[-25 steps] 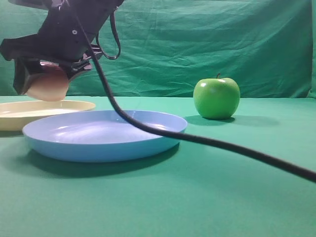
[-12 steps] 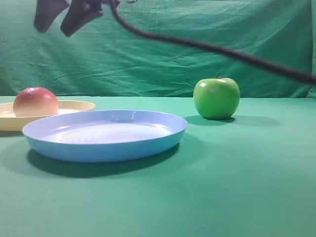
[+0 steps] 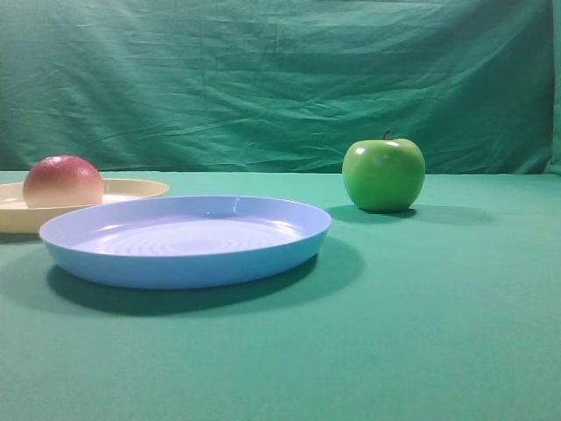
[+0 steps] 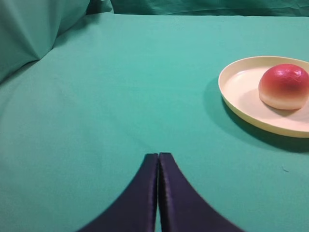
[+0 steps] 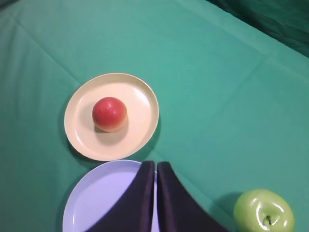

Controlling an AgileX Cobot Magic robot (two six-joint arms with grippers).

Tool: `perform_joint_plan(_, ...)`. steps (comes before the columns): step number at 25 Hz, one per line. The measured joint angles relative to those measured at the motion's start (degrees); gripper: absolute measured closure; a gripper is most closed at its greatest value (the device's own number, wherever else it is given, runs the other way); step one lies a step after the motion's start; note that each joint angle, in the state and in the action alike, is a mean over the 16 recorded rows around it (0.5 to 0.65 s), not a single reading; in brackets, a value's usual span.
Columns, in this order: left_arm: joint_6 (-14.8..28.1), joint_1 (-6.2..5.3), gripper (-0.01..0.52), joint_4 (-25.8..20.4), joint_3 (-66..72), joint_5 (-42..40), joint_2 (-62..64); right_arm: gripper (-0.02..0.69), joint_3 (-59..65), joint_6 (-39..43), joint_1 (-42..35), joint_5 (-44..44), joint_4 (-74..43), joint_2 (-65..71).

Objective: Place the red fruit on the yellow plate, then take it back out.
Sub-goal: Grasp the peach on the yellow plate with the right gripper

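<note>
The red fruit (image 3: 62,181) (image 4: 284,86) (image 5: 109,113) rests on the yellow plate (image 3: 131,188) (image 4: 241,96) (image 5: 140,104), free of any grip. My right gripper (image 5: 156,164) hangs high above the table, shut and empty, its tips over the far edge of the light blue plate. My left gripper (image 4: 158,155) is shut with nothing in it, low over bare cloth to the left of the yellow plate. Neither gripper appears in the exterior high view.
A light blue plate (image 3: 263,250) (image 5: 87,203) lies next to the yellow plate. A shiny green apple (image 3: 384,174) (image 5: 264,211) stands on the green cloth to the right. A green backdrop hangs behind the table.
The right gripper let go of the red fruit onto the yellow plate, rose up and out of the exterior high view, and shut. Its cable left the view too.
</note>
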Motion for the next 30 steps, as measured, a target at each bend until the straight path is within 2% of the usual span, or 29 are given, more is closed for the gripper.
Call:
perform_joint_plan(12, 0.0, 0.0, 0.514, 0.0, 0.0, 0.0, 0.0, 0.665, 31.0, 1.6, 0.0, -14.1, -0.7, -25.4)
perform_joint_plan(23, 0.0, 0.0, 0.514, 0.0, 0.0, 0.0, 0.0, 0.665, 41.0, 10.5, -1.0, -14.7, -11.3, -42.3)
perform_joint_plan(30, 0.0, 0.0, 0.514, 0.0, 0.0, 0.0, 0.0, 0.665, 47.1, 15.9, -7.6, -16.5, -17.1, -53.2)
